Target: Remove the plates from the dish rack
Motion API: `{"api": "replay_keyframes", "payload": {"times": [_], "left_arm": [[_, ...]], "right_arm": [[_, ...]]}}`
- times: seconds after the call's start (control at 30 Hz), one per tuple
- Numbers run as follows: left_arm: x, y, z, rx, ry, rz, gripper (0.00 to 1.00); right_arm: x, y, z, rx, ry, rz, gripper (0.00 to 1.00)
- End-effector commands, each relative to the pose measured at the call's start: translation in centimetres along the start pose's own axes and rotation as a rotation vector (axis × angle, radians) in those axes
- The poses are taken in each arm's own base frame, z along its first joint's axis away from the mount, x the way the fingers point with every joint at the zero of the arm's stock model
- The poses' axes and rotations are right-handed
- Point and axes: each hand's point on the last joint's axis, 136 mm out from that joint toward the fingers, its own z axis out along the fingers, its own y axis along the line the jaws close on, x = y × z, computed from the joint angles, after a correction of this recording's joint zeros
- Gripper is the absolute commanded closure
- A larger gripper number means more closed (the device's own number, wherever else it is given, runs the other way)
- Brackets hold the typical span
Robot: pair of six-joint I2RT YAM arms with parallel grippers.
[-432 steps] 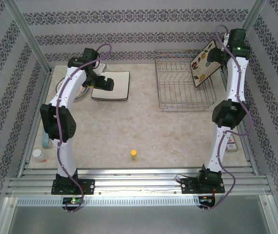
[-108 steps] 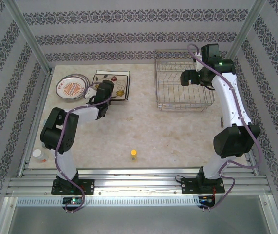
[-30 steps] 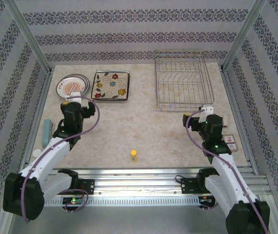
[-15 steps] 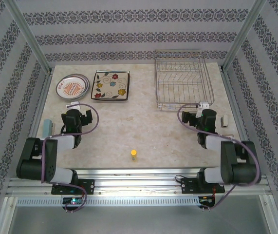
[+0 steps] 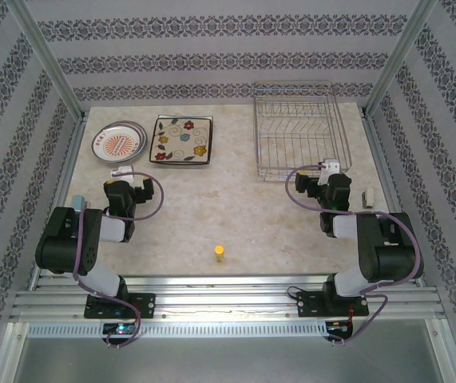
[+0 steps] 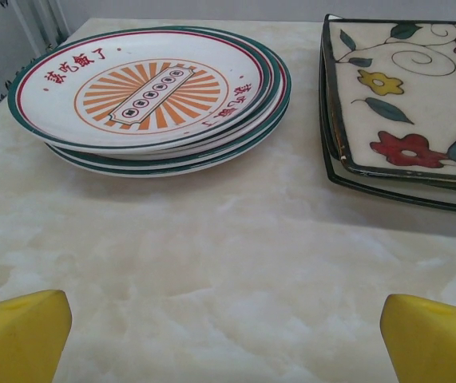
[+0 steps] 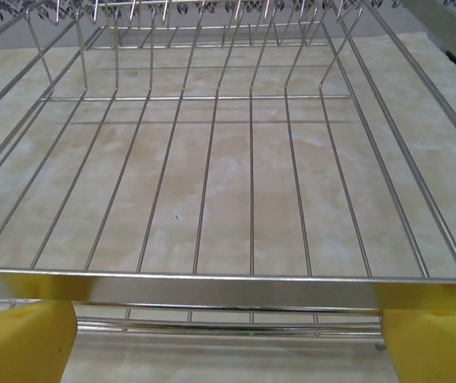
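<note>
Seeing round plates (image 5: 118,144) stacked at far left of tabletop (image 5: 212,207), orange sunburst face up, green rims. Got square plates (image 5: 182,140) stacked just right of them, flower side up, close but not touching. Reading left claw (image 5: 121,171) as wide open, gripping nothing, low over bare tabletop on the near side of both stacks. From left wrist, seeing 2 yellow fingertips (image 6: 20,335) at the bottom corners, aimed at the gap between the stacks. Placing dish rack (image 5: 301,136) at far right, flat on tabletop. Reading right claw (image 5: 331,167) as wide open too, holding nothing, right at the rack's near rim. Cannot tell whether touching it. Noting small yellow item (image 5: 220,254) standing near centre.
</note>
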Motion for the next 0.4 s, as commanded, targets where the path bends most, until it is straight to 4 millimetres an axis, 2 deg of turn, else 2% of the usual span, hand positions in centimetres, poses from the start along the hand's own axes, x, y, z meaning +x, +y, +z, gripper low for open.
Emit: {"api": "replay_keyframes", "payload": {"times": [0.0, 0.37], "left_arm": [[-1.19, -0.26, -0.23, 0.017, -0.058, 0.003, 0.0], [-1.17, -0.58, -0.07, 0.034, -0.05, 0.011, 0.0]], "right_arm": [[-0.9, 0.28, -0.15, 0.0, -0.044, -0.022, 0.02], [-0.87, 0.36, -0.09, 0.0, -0.042, -0.024, 0.02]]}}
